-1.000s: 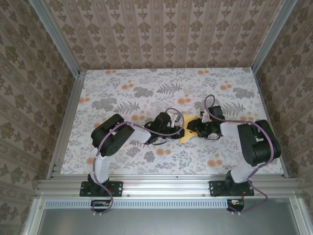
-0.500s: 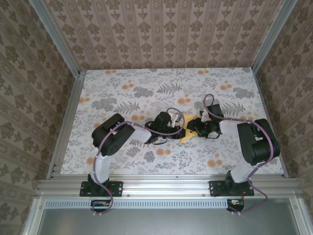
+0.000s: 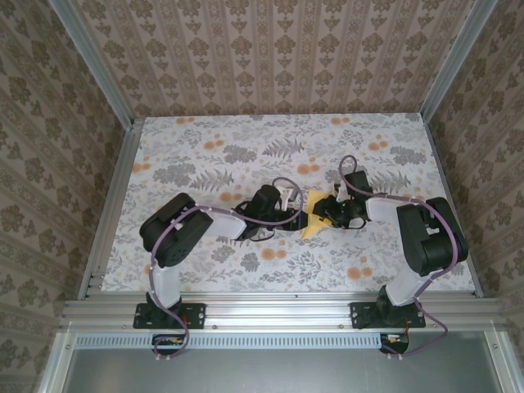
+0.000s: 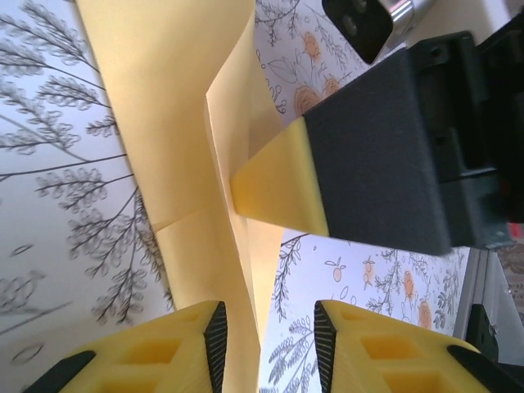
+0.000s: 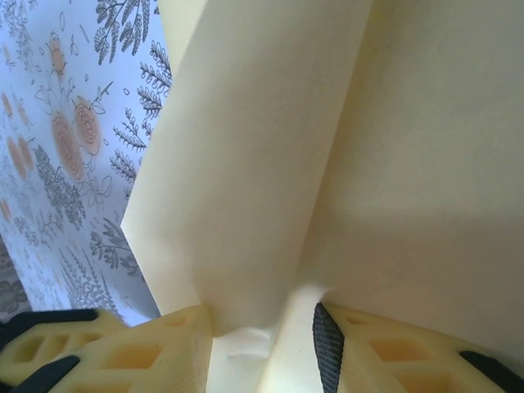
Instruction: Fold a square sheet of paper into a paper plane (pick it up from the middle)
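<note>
Right pincer (image 5: pixel 264 327) presses against a raised fold of yellow paper (image 5: pixel 270 164); left pincer (image 4: pixel 268 321) stands parted around it

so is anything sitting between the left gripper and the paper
Nothing visible does. The folded yellow paper runs straight up between the open fingers of the left gripper. The right gripper presses the same paper from the opposite side, not in that gap.

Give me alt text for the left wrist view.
The left gripper, fingertips parted, straddles folded yellow paper over a floral table. The right gripper presses a flap from the right with a yellow-padded black finger.
</note>
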Motion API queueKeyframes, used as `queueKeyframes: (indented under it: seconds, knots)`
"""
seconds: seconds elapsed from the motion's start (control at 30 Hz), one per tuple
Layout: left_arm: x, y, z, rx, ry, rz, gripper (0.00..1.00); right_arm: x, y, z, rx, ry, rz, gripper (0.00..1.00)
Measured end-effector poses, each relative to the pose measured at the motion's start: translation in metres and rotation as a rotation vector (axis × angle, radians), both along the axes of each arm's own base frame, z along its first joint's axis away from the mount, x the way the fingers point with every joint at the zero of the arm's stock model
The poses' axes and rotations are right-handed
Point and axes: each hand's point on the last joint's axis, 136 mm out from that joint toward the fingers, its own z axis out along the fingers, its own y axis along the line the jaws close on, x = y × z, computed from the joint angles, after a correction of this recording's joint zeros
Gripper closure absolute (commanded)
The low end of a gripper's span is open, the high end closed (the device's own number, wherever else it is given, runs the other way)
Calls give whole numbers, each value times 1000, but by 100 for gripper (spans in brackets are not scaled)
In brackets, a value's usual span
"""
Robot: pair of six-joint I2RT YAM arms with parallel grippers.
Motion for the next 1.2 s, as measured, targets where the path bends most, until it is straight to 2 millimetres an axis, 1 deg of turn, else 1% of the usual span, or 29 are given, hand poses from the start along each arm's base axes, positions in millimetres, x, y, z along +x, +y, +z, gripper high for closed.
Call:
queueKeyframes:
  seconds: [0.1, 0.2, 0.37, 0.5, 0.63, 0.77, 0.93, 1.0, 1.2]
  knots:
    - [-1, 10, 8, 3, -19, 28, 62, 1, 1, 0, -29, 11, 1, 56]
    - [0, 17, 10, 18, -33, 59, 61, 1, 1, -1, -58, 23, 2, 55]
    - [2, 25, 1, 63, -41, 103, 61, 3, 3, -1, -117, 38, 2, 53]
    - [-7, 19, 0, 76, -55, 100, 62, 4, 4, -2, -169, 49, 2, 53]
    - [-15, 13, -1, 84, -65, 90, 66, 4, 4, -3, -214, 61, 0, 53]
    - [-15, 10, 1, 71, -76, 94, 73, 4, 3, -4, -244, 82, -15, 55]
    - [-12, 2, 6, 21, -90, 99, 79, 4, 2, -6, -250, 115, -51, 58]
    - [-12, -1, 3, 10, -86, 98, 79, 3, 2, -7, -250, 125, -62, 58]
    - [-19, -6, -12, 17, -63, 73, 79, 4, 2, -7, -244, 134, -79, 53]
